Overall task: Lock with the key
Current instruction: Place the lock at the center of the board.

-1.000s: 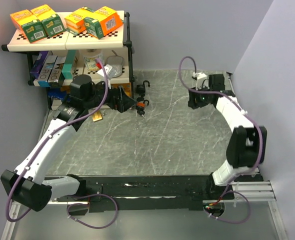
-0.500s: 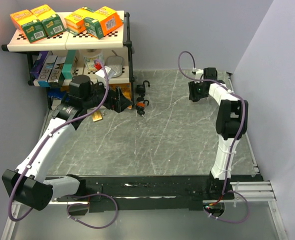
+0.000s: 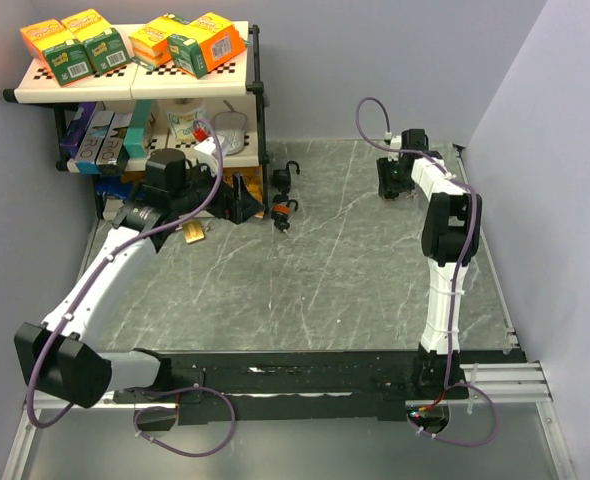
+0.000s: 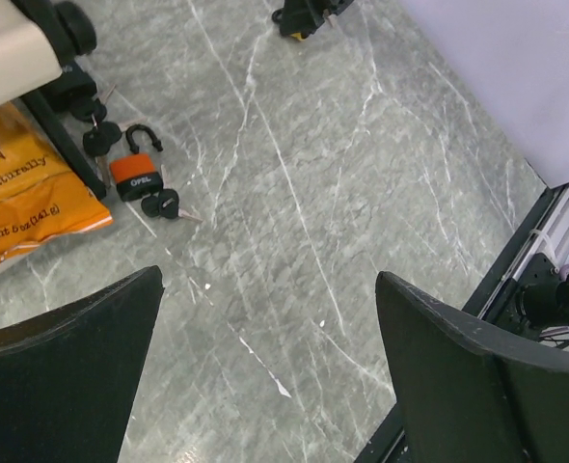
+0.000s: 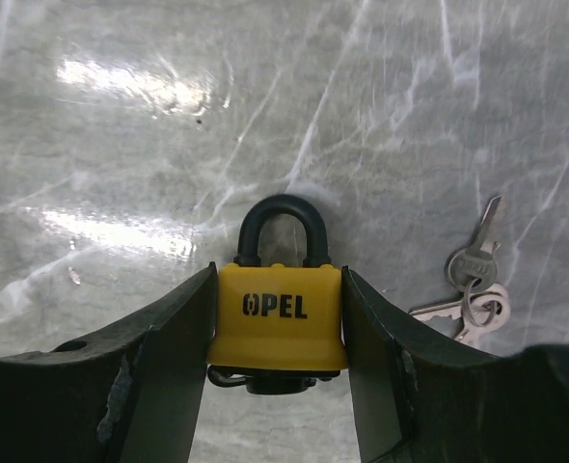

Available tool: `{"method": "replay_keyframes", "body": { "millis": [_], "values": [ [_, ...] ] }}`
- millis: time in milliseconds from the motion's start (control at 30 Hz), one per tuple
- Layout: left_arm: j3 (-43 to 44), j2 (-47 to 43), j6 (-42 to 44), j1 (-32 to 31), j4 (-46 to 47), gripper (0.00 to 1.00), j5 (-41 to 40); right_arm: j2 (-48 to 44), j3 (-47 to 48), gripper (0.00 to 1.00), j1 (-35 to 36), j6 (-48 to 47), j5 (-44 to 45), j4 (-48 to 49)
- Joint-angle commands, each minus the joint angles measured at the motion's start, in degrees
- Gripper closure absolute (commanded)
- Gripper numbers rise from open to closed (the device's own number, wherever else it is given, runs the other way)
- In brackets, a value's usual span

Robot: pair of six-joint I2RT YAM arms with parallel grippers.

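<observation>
Left claw (image 4: 268, 282) wide open, right claw (image 5: 277, 289) gripping

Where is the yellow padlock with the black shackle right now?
In the right wrist view, the yellow padlock sits gripped between the fingers of the right gripper at the far right of the grey marble tabletop, a silver bunch of keys lying beside it.

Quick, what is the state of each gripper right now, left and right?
Left gripper: open, holding nothing.
Right gripper: closed on the yellow padlock.
</observation>
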Motion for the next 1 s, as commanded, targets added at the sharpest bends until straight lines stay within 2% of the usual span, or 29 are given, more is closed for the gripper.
{"method": "replay_keyframes", "body": {
  "millis": [0, 33, 67, 133, 200, 233, 300, 333, 467, 600, 800, 967],
  "values": [
    [2.2, 0.7, 1.0, 1.2, 2.3, 0.04, 2.5, 1.2, 3.7, 0.83, -0.3, 2.7, 2.6, -1.8],
    [2.4, 0.8, 1.1, 1.5, 2.3, 0.04, 2.6, 1.2, 3.0, 0.72, -0.3, 2.9, 2.9, -1.5],
    [2.6, 0.9, 1.1, 1.7, 2.2, 0.04, 2.8, 1.2, 2.7, 0.66, -0.2, 3.4, 3.1, -1.3],
    [2.8, 1.1, 1.7, 2.1, 1.7, 0.04, 3.2, 1.5, 2.7, 0.55, -0.2, 3.7, 3.7, -1.7],
    [2.9, 1.2, 2.0, 2.4, 1.3, 0.04, 3.4, 1.5, 2.6, 0.49, -0.2, 3.9, 3.8, -1.6],
    [2.9, 1.2, 2.2, 2.5, 1.2, 0.04, 3.9, 1.3, 2.0, 0.41, -0.3, 3.9, 4.0, -1.0],
    [3.0, 1.3, 2.4, 2.6, 0.9, 0.04, 4.6, 1.0, 2.0, 0.33, -0.2, 3.9, 3.9, -1.0],
    [3.1, 1.4, 2.3, 2.6, 0.7, 0.04, 4.7, 0.9, 2.1, 0.25, -0.3, 3.9, 3.8, -1.2],
    [3.6, 1.1, 2.3, 2.7, 0.4, 0.04, 5.4, -1.0, 1.8, 0.15, -0.2, 3.7, 2.1, -1.0],
    [4.6, 0.0, 2.0, 2.7, -0.4, 0.04, 5.7, -5.4, -0.1, 0.13, -0.3, 4.0, -0.3, 0.1],
    [7.1, -1.4, -0.7, 5.6, -6.3, 0.04, 7.5, -18.3, -5.2, 0.11, -0.1, 3.8, -2.7, 0.9],
    [3.8, -6.6, -3.2, 10.2, -6.8, 0.04, 7.9, -27.6, -9.6, 0.04, 0.9, 5.9, -6.3, 0.0]
  ]
}}
